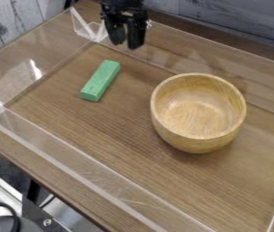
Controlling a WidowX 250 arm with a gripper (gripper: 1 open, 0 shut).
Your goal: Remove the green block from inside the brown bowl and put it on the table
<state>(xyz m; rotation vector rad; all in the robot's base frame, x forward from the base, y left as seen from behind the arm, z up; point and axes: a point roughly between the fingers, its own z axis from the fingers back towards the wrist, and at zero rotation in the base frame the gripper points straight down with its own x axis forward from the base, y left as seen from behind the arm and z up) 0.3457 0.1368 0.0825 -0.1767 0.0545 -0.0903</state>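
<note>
The green block (100, 79) lies flat on the table (91, 136), left of the brown bowl (198, 111) and well apart from it. The bowl stands upright and its inside shows only bare wood. My gripper (126, 41) hangs at the back of the table, beyond the block and to its right, pointing down. Its two dark fingers stand a small gap apart with nothing between them.
Low clear acrylic walls (31, 63) border the tabletop on all sides; the gripper is close to the back wall. The bowl sits right of centre, with bare wood in front of it and the block.
</note>
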